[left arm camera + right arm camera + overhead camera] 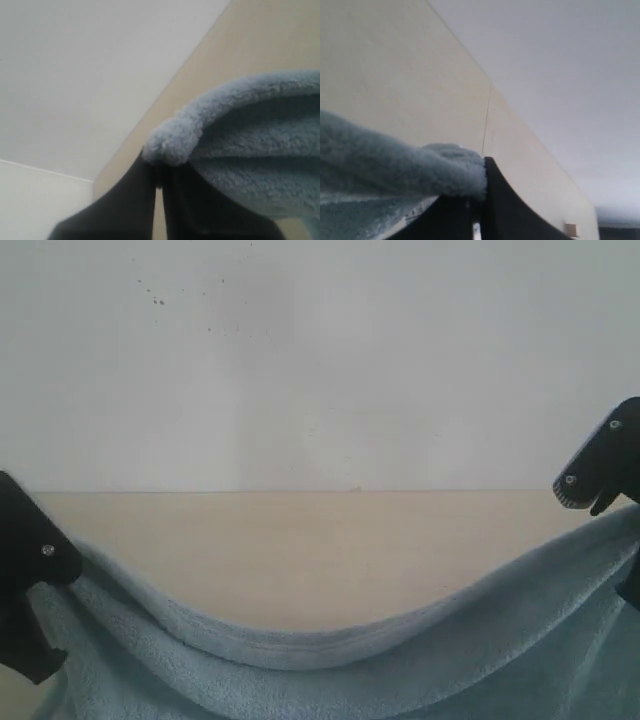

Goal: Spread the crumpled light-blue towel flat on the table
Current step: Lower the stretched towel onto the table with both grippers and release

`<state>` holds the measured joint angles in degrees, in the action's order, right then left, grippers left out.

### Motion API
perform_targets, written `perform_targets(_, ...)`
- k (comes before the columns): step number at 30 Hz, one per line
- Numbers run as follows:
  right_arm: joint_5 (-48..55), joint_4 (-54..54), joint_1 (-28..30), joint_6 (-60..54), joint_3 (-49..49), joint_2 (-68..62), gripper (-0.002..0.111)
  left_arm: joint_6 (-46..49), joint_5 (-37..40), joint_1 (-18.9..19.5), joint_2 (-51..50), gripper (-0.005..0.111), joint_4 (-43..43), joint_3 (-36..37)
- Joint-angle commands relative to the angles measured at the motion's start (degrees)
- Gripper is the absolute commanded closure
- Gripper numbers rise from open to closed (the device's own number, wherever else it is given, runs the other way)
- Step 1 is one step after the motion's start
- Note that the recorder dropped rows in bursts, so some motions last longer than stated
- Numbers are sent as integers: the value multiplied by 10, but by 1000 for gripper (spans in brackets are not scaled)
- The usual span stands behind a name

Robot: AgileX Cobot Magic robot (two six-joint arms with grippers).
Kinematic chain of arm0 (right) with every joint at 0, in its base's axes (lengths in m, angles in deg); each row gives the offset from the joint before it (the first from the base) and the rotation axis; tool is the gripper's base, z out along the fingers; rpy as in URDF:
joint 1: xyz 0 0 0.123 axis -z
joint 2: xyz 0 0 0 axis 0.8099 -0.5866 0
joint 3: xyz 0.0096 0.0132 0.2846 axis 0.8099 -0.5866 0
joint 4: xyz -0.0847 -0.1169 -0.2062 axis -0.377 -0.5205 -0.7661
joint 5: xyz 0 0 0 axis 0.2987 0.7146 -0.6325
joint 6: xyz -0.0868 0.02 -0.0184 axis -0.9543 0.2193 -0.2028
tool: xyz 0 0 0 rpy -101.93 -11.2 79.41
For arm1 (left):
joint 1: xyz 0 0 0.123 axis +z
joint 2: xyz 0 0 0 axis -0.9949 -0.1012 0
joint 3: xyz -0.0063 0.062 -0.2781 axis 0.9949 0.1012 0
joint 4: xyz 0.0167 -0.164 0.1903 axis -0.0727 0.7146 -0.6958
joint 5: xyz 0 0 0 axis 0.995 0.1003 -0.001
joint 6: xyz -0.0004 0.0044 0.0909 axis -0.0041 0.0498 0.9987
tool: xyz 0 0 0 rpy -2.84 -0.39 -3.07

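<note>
The towel (pixel 330 670) hangs as a wide sling between the two arms. Its top edge sags in a smooth curve, high at both sides and lowest near the middle of the exterior view, and a narrow hemmed border follows that curve. The cloth runs out of the bottom of that view, so I cannot tell whether its lower part touches the desk (pixel 300 550). The pale desk shows bare behind the towel and reaches back to the white wall (pixel 320 360), which carries a few small dark specks.

The left fingers (pixel 35 550) sit at the left edge of the exterior view with the towel's edge pinched in them. In the left wrist view they (pixel 132 200) are closed almost together, only a thin slit between them. A rolled lump of towel (pixel 172 140) bulges at their tips.

The right fingers (pixel 595 470) stand higher, at the right edge of the exterior view, where the towel's edge rises to meet them. In the right wrist view they (pixel 502 200) are clamped on a fluffy fold of the towel (pixel 395 165) that bunches over their tips.
</note>
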<state>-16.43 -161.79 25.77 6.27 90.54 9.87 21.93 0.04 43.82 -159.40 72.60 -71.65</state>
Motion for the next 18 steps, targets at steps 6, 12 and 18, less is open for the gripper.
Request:
perform_targets(6,-227,-151,185,320,4,-77,108,-139,23,110,-93,103,-110,-57)
perform_targets(12,-262,-179,215,436,42,-155,108,-136,175,161,-155,102,-110,-147)
perform_targets(18,-249,-179,215,435,107,-232,108,-134,193,167,-214,77,-105,-196)
